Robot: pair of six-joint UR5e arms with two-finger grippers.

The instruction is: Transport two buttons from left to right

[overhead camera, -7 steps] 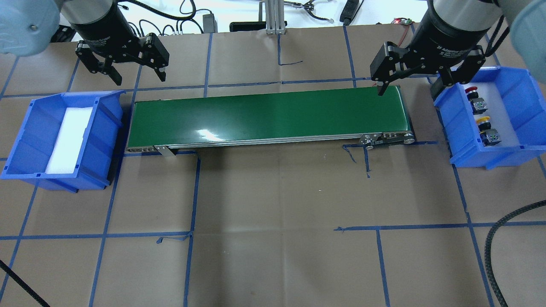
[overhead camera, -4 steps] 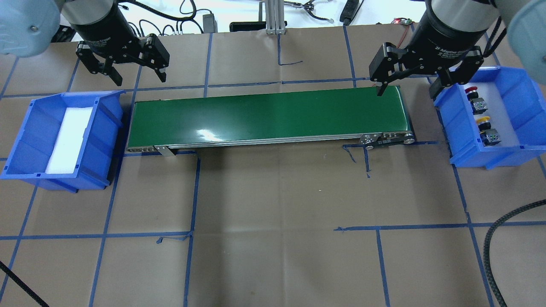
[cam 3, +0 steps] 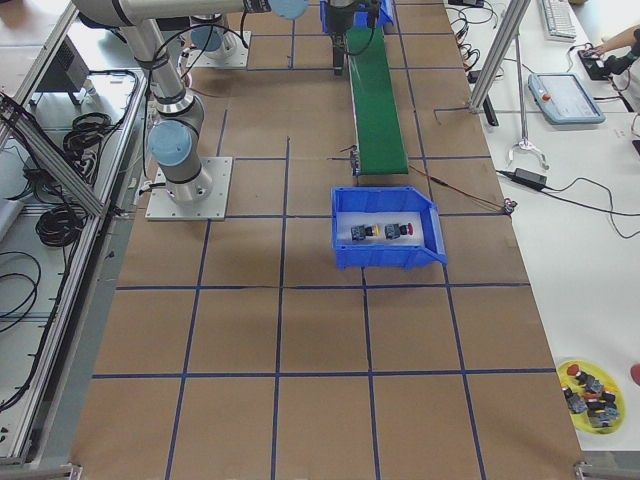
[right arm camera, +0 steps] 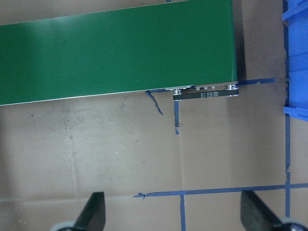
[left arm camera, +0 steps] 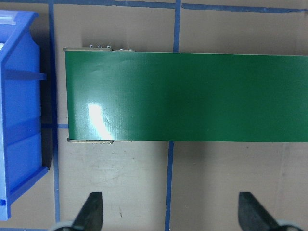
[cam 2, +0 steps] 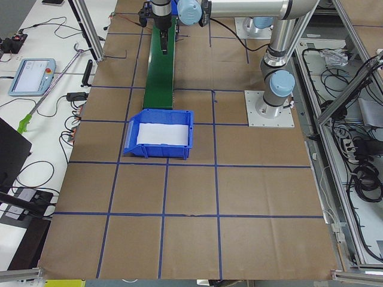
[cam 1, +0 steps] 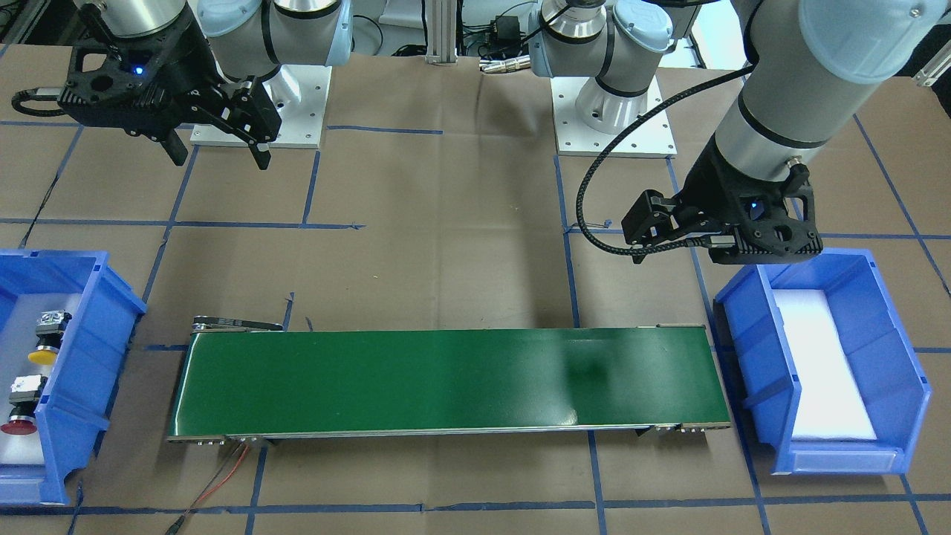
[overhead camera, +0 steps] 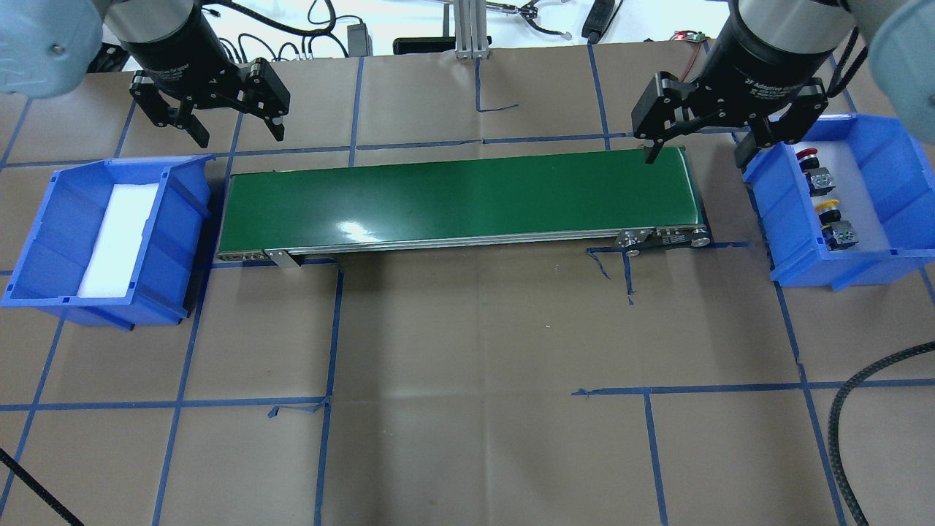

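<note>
- left end effector (overhead camera: 237,133) wide open, empty
- right end effector (overhead camera: 697,155) wide open, empty
- red-capped push button (overhead camera: 811,164) and yellow-capped push button (overhead camera: 829,215) lie in right blue plastic bin (overhead camera: 825,270)

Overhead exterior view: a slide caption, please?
Red button and yellow button in right bin; left end effector and right end effector open.

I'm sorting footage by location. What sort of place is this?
Probably a robotics lab or test cell: a taped-grid table with a small green conveyor belt, a teach pendant and loose cables beside it.
</note>
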